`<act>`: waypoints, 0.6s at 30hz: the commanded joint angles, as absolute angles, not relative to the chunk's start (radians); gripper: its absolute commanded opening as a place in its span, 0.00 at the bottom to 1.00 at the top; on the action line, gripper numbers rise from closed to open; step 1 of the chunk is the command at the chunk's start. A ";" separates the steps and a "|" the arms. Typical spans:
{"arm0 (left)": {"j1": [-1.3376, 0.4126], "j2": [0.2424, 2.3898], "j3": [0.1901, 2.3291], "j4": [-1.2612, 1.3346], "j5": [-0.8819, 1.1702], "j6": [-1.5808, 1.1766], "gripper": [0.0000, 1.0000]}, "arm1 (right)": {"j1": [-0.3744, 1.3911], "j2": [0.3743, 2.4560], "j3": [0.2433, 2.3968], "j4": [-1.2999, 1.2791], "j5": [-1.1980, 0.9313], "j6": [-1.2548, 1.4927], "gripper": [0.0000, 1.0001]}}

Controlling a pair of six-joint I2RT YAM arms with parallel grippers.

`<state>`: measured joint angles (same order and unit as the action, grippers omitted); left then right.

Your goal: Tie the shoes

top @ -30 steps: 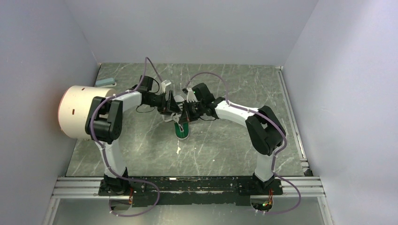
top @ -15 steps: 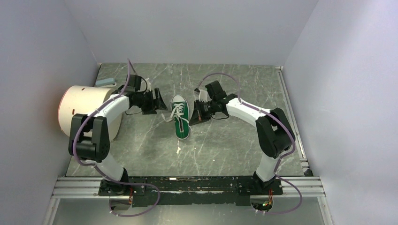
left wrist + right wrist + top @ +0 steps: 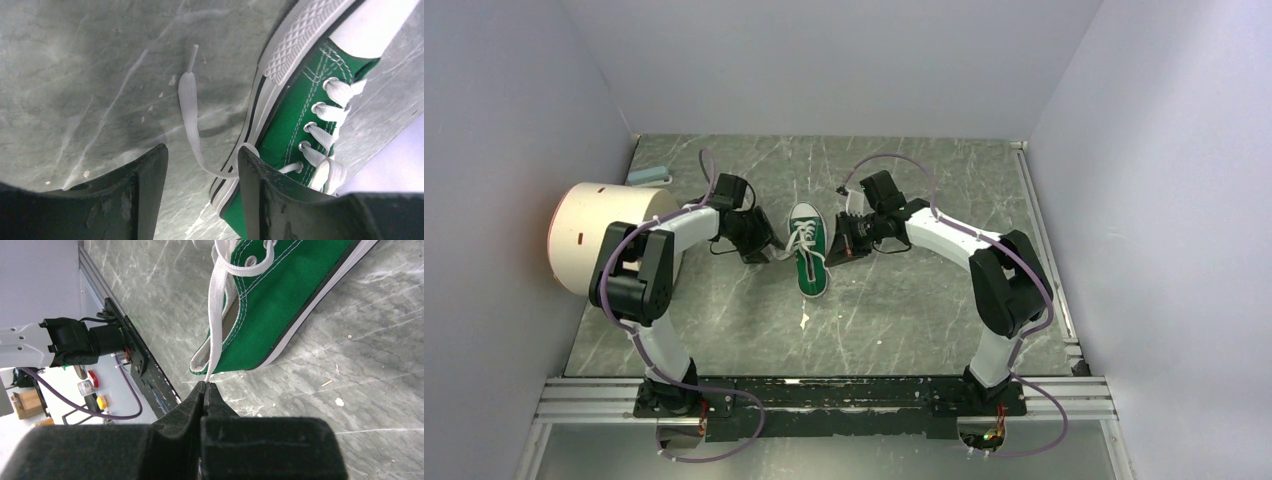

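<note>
The green sneaker [image 3: 809,255] with white laces and white toe cap lies mid-table, toe toward the back. It shows in the left wrist view [image 3: 300,120] and in the right wrist view [image 3: 280,305]. My left gripper [image 3: 769,247] is open at the shoe's left side. A loose white lace end [image 3: 189,107] lies on the table and runs between its fingers [image 3: 150,190]. My right gripper [image 3: 839,250] is at the shoe's right side, shut on the other lace [image 3: 216,315], which runs loosely from the eyelets to its tips [image 3: 205,385].
A large white cylinder [image 3: 609,238] lies at the left wall, beside my left arm. A small pale blue object [image 3: 648,175] sits at the back left corner. Small white crumbs [image 3: 804,320] lie in front of the shoe. Grey walls enclose three sides.
Both grippers pulled apart from over the shoe a second ago. The left gripper then swung back toward the shoe's left side and lower; the right gripper holds its lace about where it was.
</note>
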<state>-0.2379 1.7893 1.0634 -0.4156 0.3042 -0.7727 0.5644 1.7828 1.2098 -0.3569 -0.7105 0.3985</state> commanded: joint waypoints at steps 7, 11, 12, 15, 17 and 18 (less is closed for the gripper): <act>-0.261 1.879 1.025 -0.339 0.290 -0.856 0.09 | 0.563 1.728 1.178 -0.371 -0.684 0.380 0.00; -0.260 1.787 1.110 -0.465 0.130 -0.716 0.05 | 0.561 1.670 1.165 -0.539 -0.526 0.301 0.00; -0.259 1.760 1.128 -0.499 0.090 -0.681 0.05 | 0.559 1.650 1.160 -0.586 -0.460 0.281 0.00; -0.252 1.678 1.159 -0.602 0.004 -0.599 0.05 | 0.524 1.603 1.133 -0.699 -0.274 0.285 0.00; -0.241 1.625 1.163 -0.651 -0.022 -0.558 0.05 | 0.452 1.580 1.112 -0.715 -0.274 0.288 0.00; -0.237 1.597 1.167 -0.675 -0.037 -0.537 0.05 | 0.418 1.567 1.102 -0.713 -0.279 0.300 0.00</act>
